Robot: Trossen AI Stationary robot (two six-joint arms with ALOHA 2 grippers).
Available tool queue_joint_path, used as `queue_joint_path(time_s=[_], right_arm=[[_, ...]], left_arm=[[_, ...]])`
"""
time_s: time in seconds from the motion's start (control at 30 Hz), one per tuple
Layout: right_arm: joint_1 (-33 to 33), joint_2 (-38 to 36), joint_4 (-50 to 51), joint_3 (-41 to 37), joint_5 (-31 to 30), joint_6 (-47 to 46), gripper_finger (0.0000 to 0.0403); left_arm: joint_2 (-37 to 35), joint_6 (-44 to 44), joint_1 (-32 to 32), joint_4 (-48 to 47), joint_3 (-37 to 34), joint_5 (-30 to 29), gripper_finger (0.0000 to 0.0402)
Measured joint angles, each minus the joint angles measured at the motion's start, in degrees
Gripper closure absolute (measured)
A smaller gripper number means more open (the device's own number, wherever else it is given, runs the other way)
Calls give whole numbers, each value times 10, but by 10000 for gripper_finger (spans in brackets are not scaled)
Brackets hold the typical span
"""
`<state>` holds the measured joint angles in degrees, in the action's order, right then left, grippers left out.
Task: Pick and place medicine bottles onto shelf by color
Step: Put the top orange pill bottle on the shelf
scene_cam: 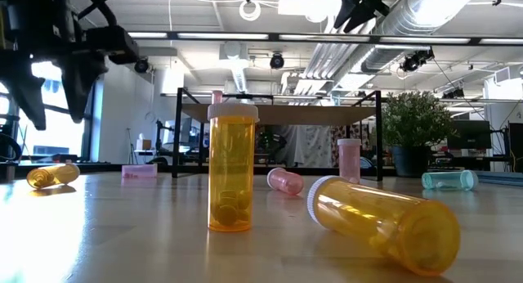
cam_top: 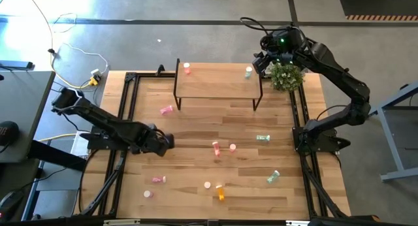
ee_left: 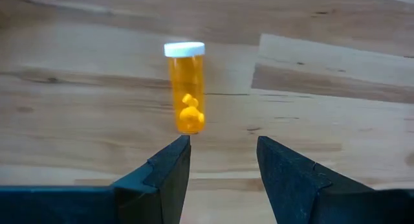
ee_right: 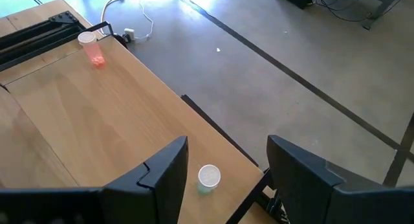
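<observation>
The shelf (cam_top: 215, 87) stands at the table's far side. A pink bottle (cam_top: 187, 68) stands upright on its left end and a pale green bottle (cam_top: 249, 72) on its right end. My right gripper (cam_top: 260, 63) hovers open above the green bottle (ee_right: 208, 177), which shows between its fingers (ee_right: 226, 146) without touching them. My left gripper (cam_top: 168, 141) is open low over the table's left middle. An orange bottle (ee_left: 186, 88) lies on the wood just ahead of its fingertips (ee_left: 223, 143), cap pointing away. Several more pink, orange and green bottles lie scattered on the table.
A small potted plant (cam_top: 286, 76) stands by the shelf's right end, under my right arm. Loose bottles include a pink one (cam_top: 166, 110), an orange one (cam_top: 215, 146), green ones (cam_top: 262, 138) (cam_top: 273, 177) and an orange one near the front edge (cam_top: 220, 193). Black frame rails (cam_top: 124, 108) run along both table sides.
</observation>
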<state>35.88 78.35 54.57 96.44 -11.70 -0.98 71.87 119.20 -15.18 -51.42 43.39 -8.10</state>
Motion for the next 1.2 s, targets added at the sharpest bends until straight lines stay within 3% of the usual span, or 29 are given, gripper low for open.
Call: queue_joint_path(time_s=[0.8, 1.2], right_arm=[[0, 0, 0, 0, 1, 15, 201], [0, 0, 1, 0, 1, 15, 201]], left_arm=[[131, 35, 6, 47, -24, 20, 234], [150, 21, 6, 50, -24, 29, 243]])
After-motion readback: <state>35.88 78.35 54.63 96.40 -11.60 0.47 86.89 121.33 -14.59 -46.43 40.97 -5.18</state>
